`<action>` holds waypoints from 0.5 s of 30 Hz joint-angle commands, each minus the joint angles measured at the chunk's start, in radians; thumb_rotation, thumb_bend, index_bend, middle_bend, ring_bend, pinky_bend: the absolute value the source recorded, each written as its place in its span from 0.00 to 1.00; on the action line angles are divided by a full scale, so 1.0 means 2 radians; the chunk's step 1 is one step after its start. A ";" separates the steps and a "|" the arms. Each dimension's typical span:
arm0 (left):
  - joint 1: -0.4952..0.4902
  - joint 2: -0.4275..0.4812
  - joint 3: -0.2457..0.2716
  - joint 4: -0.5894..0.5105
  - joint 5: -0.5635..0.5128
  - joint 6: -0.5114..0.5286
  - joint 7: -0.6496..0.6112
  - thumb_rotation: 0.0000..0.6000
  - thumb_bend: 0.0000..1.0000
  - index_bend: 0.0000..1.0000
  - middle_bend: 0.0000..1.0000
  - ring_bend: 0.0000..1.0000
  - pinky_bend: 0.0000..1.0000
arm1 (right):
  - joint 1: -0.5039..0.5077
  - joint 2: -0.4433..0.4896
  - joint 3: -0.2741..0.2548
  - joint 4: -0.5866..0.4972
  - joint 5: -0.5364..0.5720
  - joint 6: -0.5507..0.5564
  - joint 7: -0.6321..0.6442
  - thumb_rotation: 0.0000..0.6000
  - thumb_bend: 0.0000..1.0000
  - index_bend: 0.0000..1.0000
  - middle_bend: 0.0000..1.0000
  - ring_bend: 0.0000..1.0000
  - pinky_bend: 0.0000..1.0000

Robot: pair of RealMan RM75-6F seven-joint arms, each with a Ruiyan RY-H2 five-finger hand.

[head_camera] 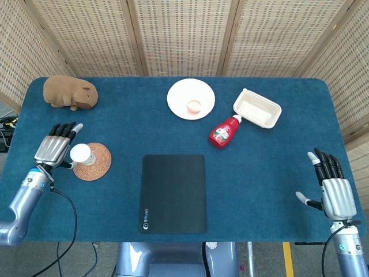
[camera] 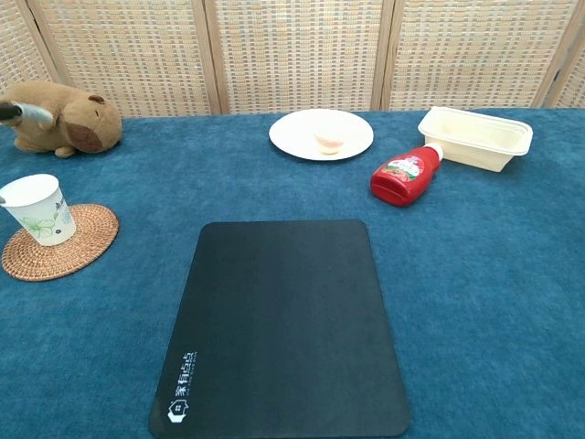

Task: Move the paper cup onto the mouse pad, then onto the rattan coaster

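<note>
Item: paper cup (camera: 37, 208). White with a small printed motif, upright, mouth up, standing near the middle of the rattan coaster (camera: 61, 240), at the left side of the blue bench (head_camera: 271, 173).

Handling, as judged: light, thin-walled, easily crushed or tipped; likely empty, though the inside is not clearly shown. Best taken around the mid-wall with gentle, even pressure, below the stiffer rolled rim.

Left hand (head_camera: 53, 149): just beside the cup on its outer side, fingers extended and apart. Contact cannot be confirmed in the head view; it seems to hold nothing.

Right hand (head_camera: 333, 193): well apart at the far right bench edge, fingers spread, empty.

Mouse pad (head_camera: 173, 193): dark, flat, bare, at centre front.

Status, as judged: with the cup on the coaster, the second placement appears made.
</note>
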 commanded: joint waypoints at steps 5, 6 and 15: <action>0.097 0.000 -0.004 -0.070 0.091 0.187 -0.022 1.00 0.17 0.00 0.00 0.00 0.00 | 0.002 -0.002 0.000 0.006 -0.005 0.002 -0.009 1.00 0.05 0.00 0.00 0.00 0.00; 0.108 -0.003 0.000 -0.076 0.099 0.204 -0.020 1.00 0.17 0.00 0.00 0.00 0.00 | 0.002 -0.003 0.000 0.007 -0.006 0.003 -0.009 1.00 0.05 0.00 0.00 0.00 0.00; 0.186 -0.035 0.041 -0.060 0.166 0.301 -0.008 1.00 0.17 0.00 0.00 0.00 0.00 | 0.004 -0.005 -0.004 0.008 -0.010 -0.001 -0.048 1.00 0.05 0.00 0.00 0.00 0.00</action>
